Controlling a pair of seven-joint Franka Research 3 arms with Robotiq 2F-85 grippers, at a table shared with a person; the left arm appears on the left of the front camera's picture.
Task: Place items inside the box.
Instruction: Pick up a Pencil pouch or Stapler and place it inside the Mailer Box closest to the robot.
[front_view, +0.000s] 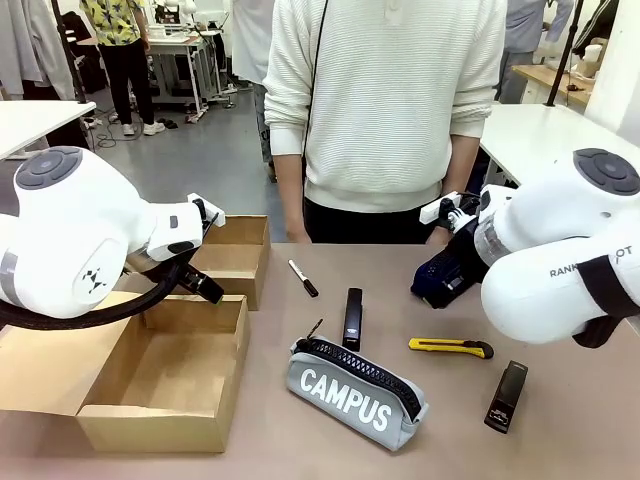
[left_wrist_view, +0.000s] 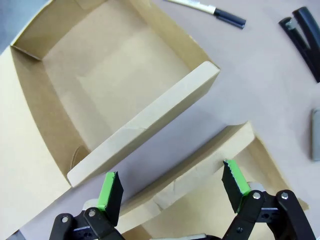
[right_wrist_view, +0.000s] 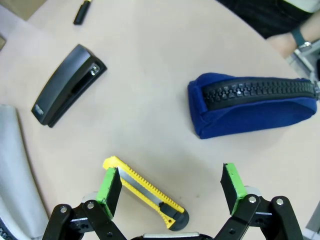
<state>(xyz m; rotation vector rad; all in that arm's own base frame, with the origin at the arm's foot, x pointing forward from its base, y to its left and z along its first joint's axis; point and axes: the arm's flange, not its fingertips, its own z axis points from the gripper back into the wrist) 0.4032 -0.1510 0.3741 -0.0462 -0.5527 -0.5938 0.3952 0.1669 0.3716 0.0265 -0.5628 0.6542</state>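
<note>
Left gripper (left_wrist_view: 171, 184): jaws spread wide with nothing between them, hovering over the rim of the near cardboard box (front_view: 165, 420)
Right gripper (right_wrist_view: 171, 179): jaws spread wide, holding nothing, hovering over the yellow utility knife (right_wrist_view: 145, 192)
Far cardboard box (front_view: 240, 262): open-topped, just behind the near one, with a strip of table (front_view: 570, 445) between them
Yellow utility knife: flat on the table, closer to one green pad than the other
Grey "CAMPUS" pencil case (front_view: 360, 392): on the table, front middle, right of the near cardboard box
Middle stapler (front_view: 353, 317): black, just behind the pencil case
Right stapler (front_view: 506, 396): black, near the table's front right
Marker (front_view: 303, 278): on the table between the far cardboard box and the middle stapler
Dark blue pouch (right_wrist_view: 250, 107): zip upward, on the table beyond the knife, towards the person's side
</note>
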